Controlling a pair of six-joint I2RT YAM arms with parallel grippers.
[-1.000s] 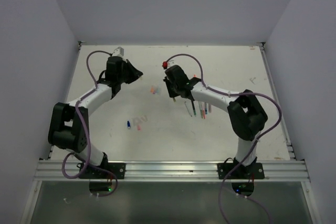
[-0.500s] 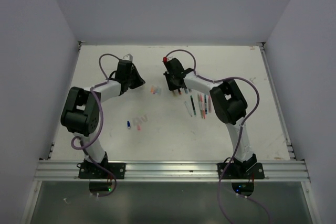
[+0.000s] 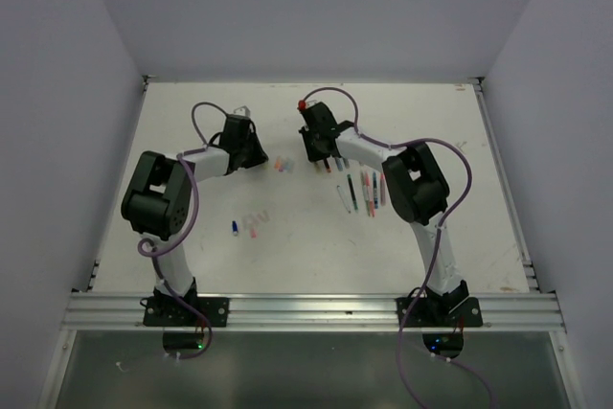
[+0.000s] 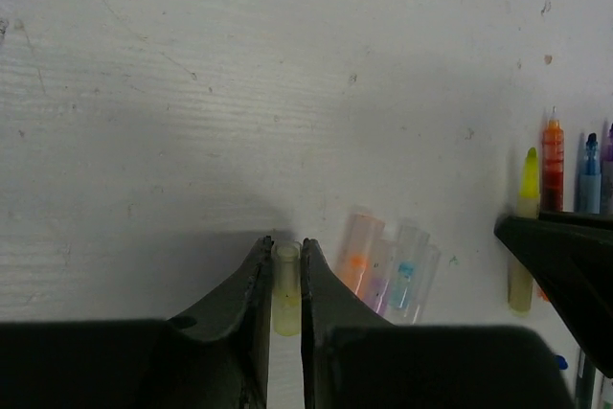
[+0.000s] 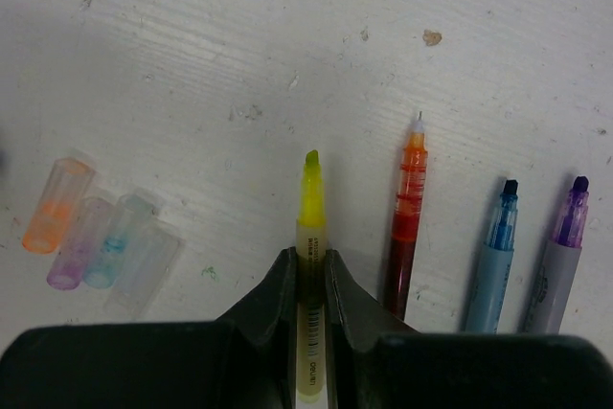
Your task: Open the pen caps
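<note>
Nearest the arm bases, a blue cap [image 3: 234, 228] and a pink cap [image 3: 253, 231] lie side by side on the table [image 3: 450, 237], well apart from both grippers.

Farther out, the two grippers face each other low over the table.

The left gripper [image 4: 285, 251] has its jaws narrow, closed on a yellow cap [image 4: 285, 280]. The cap lies lengthwise between the fingers, its open end level with the fingertips. There is no visible gap on either side.

Just right of those fingertips a cluster of loose caps [image 4: 383, 265] rests on the table, clear tubes tinted orange, purple and blue, touching one another. They lie between the two grippers.

The right gripper [image 5: 308, 261] is also narrow, clamped on the barrel of a yellow pen [image 5: 311, 208]. The pen's bare tip sticks forward past the fingertips, with no cap on it.

On the right of that pen lie a red pen [image 5: 407, 227], a blue pen [image 5: 493, 256] and a purple pen [image 5: 560, 256]. They are roughly parallel, and all their tips are bare. The red one is just beside the right-hand finger.

The yellow cap and the yellow pen are apart, each in its own gripper, with the loose caps on the table between them.
</note>
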